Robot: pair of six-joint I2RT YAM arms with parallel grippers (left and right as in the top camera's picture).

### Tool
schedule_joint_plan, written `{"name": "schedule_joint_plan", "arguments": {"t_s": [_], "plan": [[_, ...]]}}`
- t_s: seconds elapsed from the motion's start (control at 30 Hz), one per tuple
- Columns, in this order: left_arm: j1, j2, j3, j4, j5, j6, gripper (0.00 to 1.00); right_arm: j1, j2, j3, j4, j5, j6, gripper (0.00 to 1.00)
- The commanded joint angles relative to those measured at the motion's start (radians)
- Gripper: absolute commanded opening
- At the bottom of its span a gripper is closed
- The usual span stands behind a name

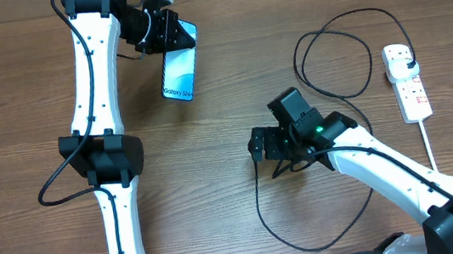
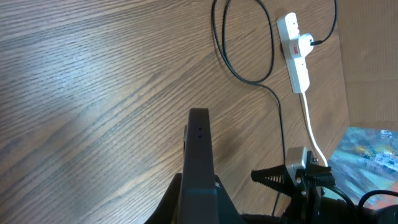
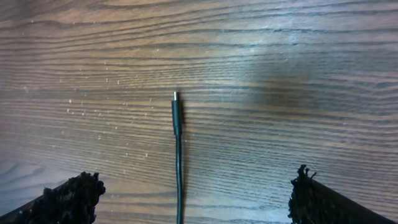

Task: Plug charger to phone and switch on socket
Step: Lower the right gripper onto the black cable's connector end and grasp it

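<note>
My left gripper [image 1: 166,33] is shut on one end of the phone [image 1: 180,74], whose light-blue screen faces up at the table's far side. In the left wrist view the phone [image 2: 199,155] shows edge-on between the jaws. The charger's black cable [image 1: 334,55] loops from its plug in the socket [image 1: 410,89], a white power strip at the right, to beneath my right gripper [image 1: 256,147]. In the right wrist view the connector tip [image 3: 176,115] lies on the wood between the wide-open fingers of the right gripper [image 3: 196,186], untouched.
The thick white cord [image 1: 431,151] runs from the power strip toward the front right. The cable makes a big loop [image 1: 308,242] on the wood in front of the right arm. The socket [image 2: 293,43] and right gripper [image 2: 280,177] show in the left wrist view.
</note>
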Motion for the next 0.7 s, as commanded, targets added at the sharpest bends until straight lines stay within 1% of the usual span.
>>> {"name": "schedule_joint_plan", "arguments": {"t_s": [0.0, 0.17, 0.3, 0.43, 0.53, 0.6, 0.67], "plan": [[0.002, -0.006, 0.017, 0.016, 0.041, 0.017, 0.04, 0.014, -0.010, 0.016, 0.002, 0.048, 0.007, 1.00], [0.002, -0.006, 0.017, 0.045, 0.041, -0.016, 0.04, 0.014, -0.010, 0.026, -0.004, 0.053, 0.013, 1.00], [0.002, -0.006, 0.017, 0.058, 0.041, -0.017, 0.04, 0.016, 0.014, 0.107, -0.085, 0.054, 0.030, 1.00], [0.002, -0.006, 0.017, 0.064, 0.041, -0.032, 0.04, 0.021, 0.092, 0.235, -0.200, 0.054, 0.021, 1.00], [0.002, -0.006, 0.017, 0.064, 0.040, -0.035, 0.04, 0.036, 0.174, 0.317, -0.278, 0.050, -0.021, 0.99], [0.002, -0.006, 0.017, 0.064, 0.040, -0.035, 0.04, 0.050, 0.219, 0.337, -0.298, 0.055, -0.050, 1.00], [0.002, -0.006, 0.017, 0.063, 0.041, -0.039, 0.04, 0.063, 0.250, 0.336, -0.301, 0.072, -0.049, 1.00]]}}
